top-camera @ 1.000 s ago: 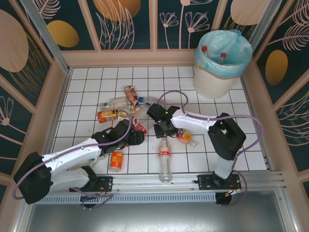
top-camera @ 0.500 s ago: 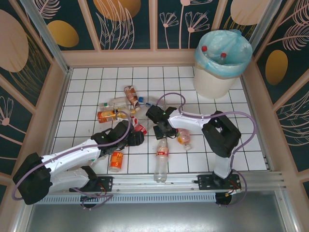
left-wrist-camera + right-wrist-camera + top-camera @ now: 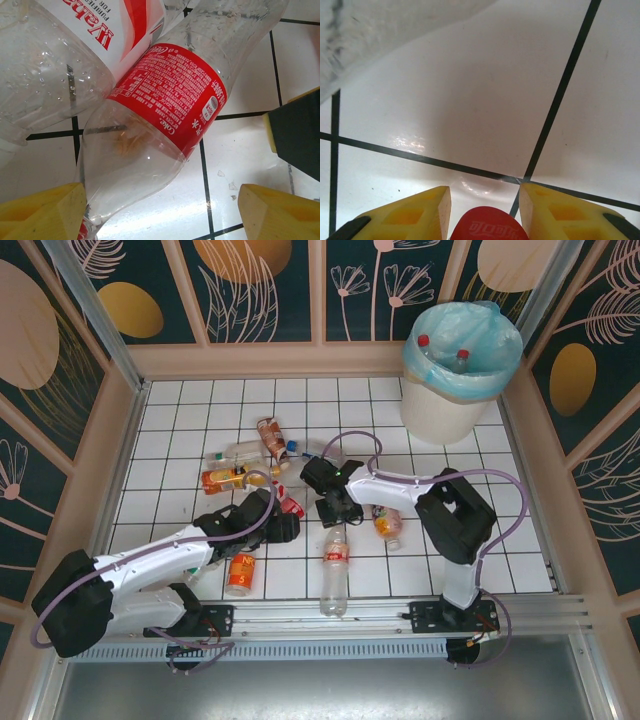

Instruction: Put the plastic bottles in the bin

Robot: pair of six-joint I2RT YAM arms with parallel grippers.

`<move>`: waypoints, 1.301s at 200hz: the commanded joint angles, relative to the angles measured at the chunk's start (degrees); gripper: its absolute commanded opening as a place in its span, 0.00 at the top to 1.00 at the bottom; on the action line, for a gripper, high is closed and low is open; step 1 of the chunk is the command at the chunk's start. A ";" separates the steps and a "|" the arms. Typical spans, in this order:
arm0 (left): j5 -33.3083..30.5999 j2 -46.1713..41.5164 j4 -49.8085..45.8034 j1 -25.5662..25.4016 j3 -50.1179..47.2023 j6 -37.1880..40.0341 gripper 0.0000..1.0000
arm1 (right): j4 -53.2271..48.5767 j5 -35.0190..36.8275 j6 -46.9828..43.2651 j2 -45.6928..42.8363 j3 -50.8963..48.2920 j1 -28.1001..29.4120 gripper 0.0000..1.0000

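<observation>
The right gripper (image 3: 485, 194) is set low over the white tiled floor (image 3: 485, 90), its yellow fingers (image 3: 415, 215) standing either side of a red bottle cap (image 3: 490, 227). The cap fills the gap between them, but whether it is actually pinched cannot be told, since only its top edge is inside the wrist view. In the top view the capped bottle (image 3: 336, 575) runs from that gripper toward the near rail, its long axis roughly in line with the arm bases and its cap at the gripper end. The left gripper (image 3: 162, 202) is released, its jaws spread wide around a Coke bottle (image 3: 170, 95). That bottle lies slantwise across the gap, neck end low by the left finger and body rising away to the upper right, so a squarer alignment is judged necessary before closing. A white-labelled water bottle (image 3: 75, 45) is pressed against it on the far left. A dark block with a yellow edge (image 3: 295, 135) is cut off at the right border and cannot be identified. The bin (image 3: 440, 415) stands at the far right corner, well apart from both grippers and nearer the right arm; bottles are already seen inside it, and several more are scattered on the floor
</observation>
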 commanded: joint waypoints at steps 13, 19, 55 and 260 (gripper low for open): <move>-0.15 -1.05 1.11 0.33 0.46 0.95 0.20 | -1.08 0.28 -0.86 1.12 1.43 -0.14 0.60; -0.23 -0.90 0.89 0.34 0.66 1.12 0.20 | -1.00 0.29 -0.86 1.29 1.52 -0.07 0.60; -0.24 -1.44 0.61 0.31 0.74 0.65 0.20 | -0.69 0.68 -0.24 1.37 1.84 -0.16 0.62; -12.42 -4.35 -6.30 0.28 25.58 11.45 0.21 | -16.75 28.43 -15.52 -5.60 51.41 -9.85 1.00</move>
